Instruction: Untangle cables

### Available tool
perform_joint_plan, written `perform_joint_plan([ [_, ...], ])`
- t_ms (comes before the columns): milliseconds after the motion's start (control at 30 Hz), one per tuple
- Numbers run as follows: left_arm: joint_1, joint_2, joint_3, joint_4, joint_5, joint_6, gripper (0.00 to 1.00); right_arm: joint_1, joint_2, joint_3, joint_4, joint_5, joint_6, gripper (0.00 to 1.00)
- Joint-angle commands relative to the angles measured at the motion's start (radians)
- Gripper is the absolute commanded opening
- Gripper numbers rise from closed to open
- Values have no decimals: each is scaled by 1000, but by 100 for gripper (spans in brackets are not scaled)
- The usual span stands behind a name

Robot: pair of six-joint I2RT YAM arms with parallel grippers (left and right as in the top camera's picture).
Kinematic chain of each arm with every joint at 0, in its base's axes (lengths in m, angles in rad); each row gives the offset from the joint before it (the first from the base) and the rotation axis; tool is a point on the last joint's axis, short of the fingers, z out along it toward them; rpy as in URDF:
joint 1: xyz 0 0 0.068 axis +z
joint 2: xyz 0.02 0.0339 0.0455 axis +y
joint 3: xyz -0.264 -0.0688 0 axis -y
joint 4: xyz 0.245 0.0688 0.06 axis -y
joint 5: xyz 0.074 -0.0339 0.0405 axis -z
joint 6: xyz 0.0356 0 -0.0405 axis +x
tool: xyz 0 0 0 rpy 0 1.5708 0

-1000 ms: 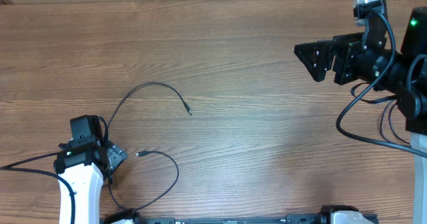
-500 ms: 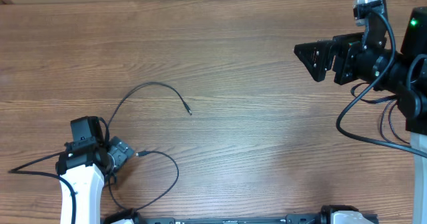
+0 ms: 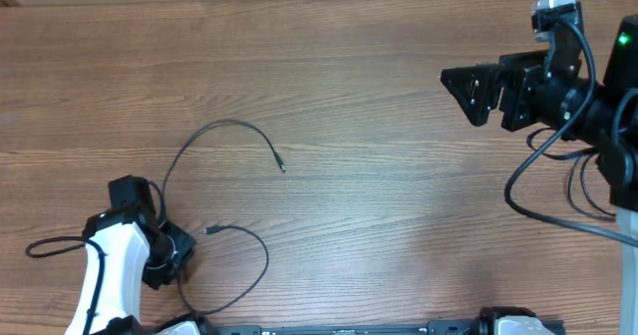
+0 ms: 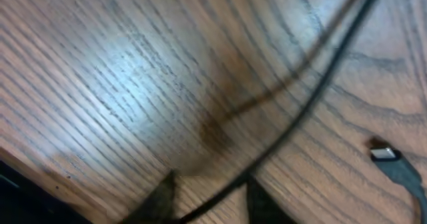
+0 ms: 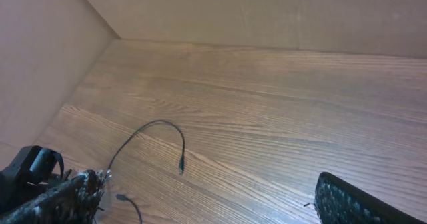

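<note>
One thin black cable lies on the wooden table at the lower left. One side arcs up and ends in a plug. The other side starts at a small plug and loops down toward the table's front edge. My left gripper sits low over the spot where both sides run together. In the left wrist view a cable runs slantwise between the dark fingertips, which stand a little apart, and a silvery plug lies at the right. My right gripper hangs open at the far right, with nothing in it.
Thick black arm cables trail beside the left arm and the right arm. Brown walls close off the table's far side. The arm bases line the front edge.
My left gripper has swung down and toward the front edge, and its jaws have narrowed from wide open around a cable strand. The right arm has stayed still.
</note>
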Motion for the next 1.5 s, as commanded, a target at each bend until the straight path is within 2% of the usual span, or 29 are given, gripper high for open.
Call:
perform_joint_plan([
  [0,35,10,-6,-15,23,8,4,1,-36,14,1,10,-21,100],
  [67,43,10,-6,-5,50,14,4,1,-43,14,5,10,-30,100],
  [133,42,9,-2,42,110,70,4,1,-44,14,13,10,-30,100],
  [200,42,9,17,119,252,162,4,1,-41,14,26,15,-30,100],
  [300,41,10,74,187,391,236,4,1,-36,14,31,36,-31,100],
  [400,35,14,186,187,442,272,4,1,-35,14,18,1,-74,100],
  [500,15,34,333,132,456,305,4,1,-35,14,-3,-115,-146,100],
  [667,-68,116,587,17,473,312,4,28,-7,11,-28,-212,-170,100],
  [833,-229,212,776,-70,474,314,4,164,43,11,-105,-280,-318,100],
  [933,-363,252,879,-71,476,283,4,278,89,11,-114,-272,-346,100],
  [1067,-480,290,1038,-76,508,271,4,342,145,11,-55,-235,-335,100],
  [1233,-509,329,1239,-84,634,241,4,342,218,11,14,-296,-286,100],
  [1467,-509,342,1400,-127,632,239,4,343,298,8,67,-356,-293,100],
])
